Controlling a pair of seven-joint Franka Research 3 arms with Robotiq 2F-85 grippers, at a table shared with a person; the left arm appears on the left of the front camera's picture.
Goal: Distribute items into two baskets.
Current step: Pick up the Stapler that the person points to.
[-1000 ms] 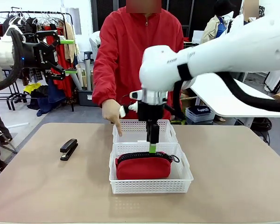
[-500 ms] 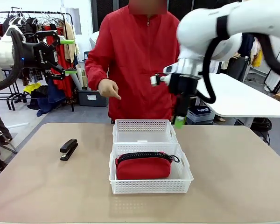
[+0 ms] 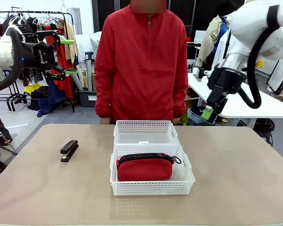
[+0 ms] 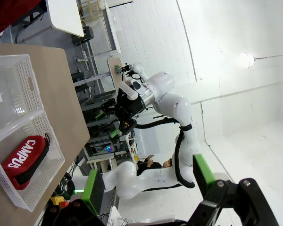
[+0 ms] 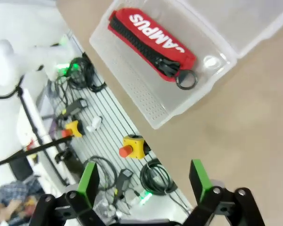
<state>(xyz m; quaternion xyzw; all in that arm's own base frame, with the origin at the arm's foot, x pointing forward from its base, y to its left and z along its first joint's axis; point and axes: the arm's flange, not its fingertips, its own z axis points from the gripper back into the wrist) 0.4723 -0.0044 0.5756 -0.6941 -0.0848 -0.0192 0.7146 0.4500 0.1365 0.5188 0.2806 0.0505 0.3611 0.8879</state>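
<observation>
Red pouch (image 3: 145, 168) lies in the near basket (image 3: 153, 189) (far basket (image 3: 146, 127) touching behind); stapler (image 3: 69, 150) on table (image 3: 236, 179), left; left gripper (image 3: 69, 57) and right gripper (image 5: 144, 181) raised, jaws wide, holding nothing

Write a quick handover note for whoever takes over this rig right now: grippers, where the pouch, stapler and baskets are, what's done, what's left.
Left gripper: open, empty, raised at far left.
Right gripper: open, empty, raised right of the baskets.
Pouch: lying in the near basket.
Stapler: on the table, left of the baskets.
Done: pouch placed.
Left: stapler, probably into the far basket.
</observation>
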